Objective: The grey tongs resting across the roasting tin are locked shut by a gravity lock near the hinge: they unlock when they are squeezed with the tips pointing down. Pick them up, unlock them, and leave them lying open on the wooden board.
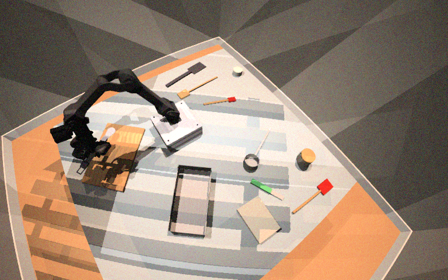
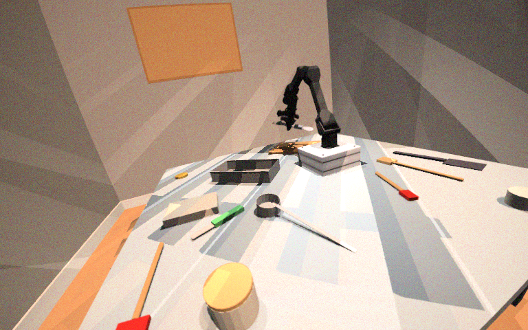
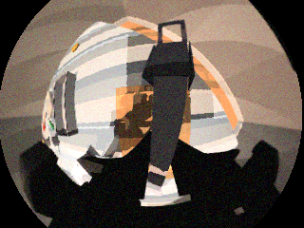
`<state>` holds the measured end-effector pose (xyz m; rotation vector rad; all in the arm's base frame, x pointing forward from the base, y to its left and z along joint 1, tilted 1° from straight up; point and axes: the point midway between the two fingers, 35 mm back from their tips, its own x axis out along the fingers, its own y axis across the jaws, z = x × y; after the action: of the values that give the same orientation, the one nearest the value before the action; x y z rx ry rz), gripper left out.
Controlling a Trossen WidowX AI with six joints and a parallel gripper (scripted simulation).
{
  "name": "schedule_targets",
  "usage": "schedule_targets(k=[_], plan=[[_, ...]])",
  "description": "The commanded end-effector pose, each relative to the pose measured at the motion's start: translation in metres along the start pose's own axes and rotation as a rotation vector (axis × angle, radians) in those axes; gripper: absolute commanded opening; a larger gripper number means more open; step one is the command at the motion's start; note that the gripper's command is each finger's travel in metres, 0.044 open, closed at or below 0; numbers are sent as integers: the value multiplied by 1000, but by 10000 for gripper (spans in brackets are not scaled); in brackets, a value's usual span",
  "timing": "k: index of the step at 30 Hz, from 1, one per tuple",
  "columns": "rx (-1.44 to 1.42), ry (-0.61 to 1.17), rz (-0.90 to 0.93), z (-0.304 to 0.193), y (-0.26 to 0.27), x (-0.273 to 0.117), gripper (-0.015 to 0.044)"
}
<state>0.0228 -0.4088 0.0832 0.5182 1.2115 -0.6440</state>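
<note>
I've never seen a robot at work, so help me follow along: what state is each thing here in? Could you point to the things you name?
Jaws (image 1: 102,149) (image 2: 288,125): shut on the tongs.
Tongs (image 1: 86,162) (image 2: 302,127) (image 3: 168,114): held up, roughly level, above the board.
Wooden board (image 1: 133,136) (image 2: 274,151) (image 3: 124,99): lying flat.
Roasting tin (image 1: 171,211) (image 2: 241,177) (image 3: 70,102): upright, uncovered, tongs off it.
Green-handled knife (image 1: 261,185) (image 2: 227,216): lying flat.
</note>
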Motion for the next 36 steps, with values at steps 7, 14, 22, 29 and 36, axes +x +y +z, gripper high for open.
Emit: schedule_targets(k=[7,14,22,29,36], plan=[[-76,239,-37,-3,5,-5,-150],[-81,255,-39,-4,6,-5,-150],[-81,255,-39,-4,5,-1,-150],[-80,255,-38,-6,4,10,-150],[-80,255,-38,-9,3,21,-150]])
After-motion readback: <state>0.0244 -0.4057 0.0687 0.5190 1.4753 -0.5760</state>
